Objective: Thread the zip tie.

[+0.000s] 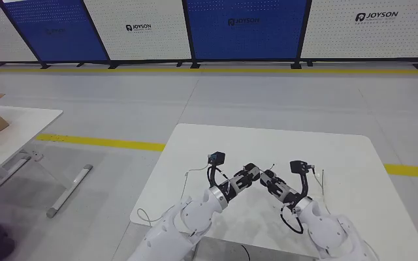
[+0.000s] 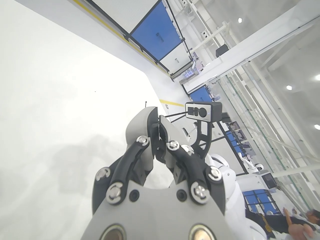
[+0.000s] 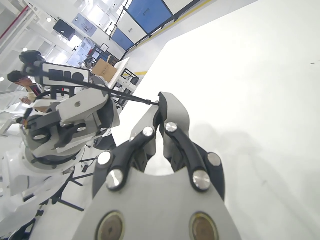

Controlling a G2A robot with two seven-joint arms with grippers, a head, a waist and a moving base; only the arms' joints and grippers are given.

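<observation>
Above the white table [image 1: 326, 156] the two arms meet nose to nose. The left gripper [image 2: 157, 119] is pinched tight and the right gripper [image 3: 160, 101] just as tight, each clamped on the black zip tie [image 3: 130, 97], which is stretched in the air between them, clear of the tabletop. So the pick-up looks done with both ends in hand. A small lump [image 3: 147, 101] sits just beside the right fingertips, likely the head, but whether the tail has passed through is too small to tell, so I'd judge the threading and pull-through are left.
</observation>
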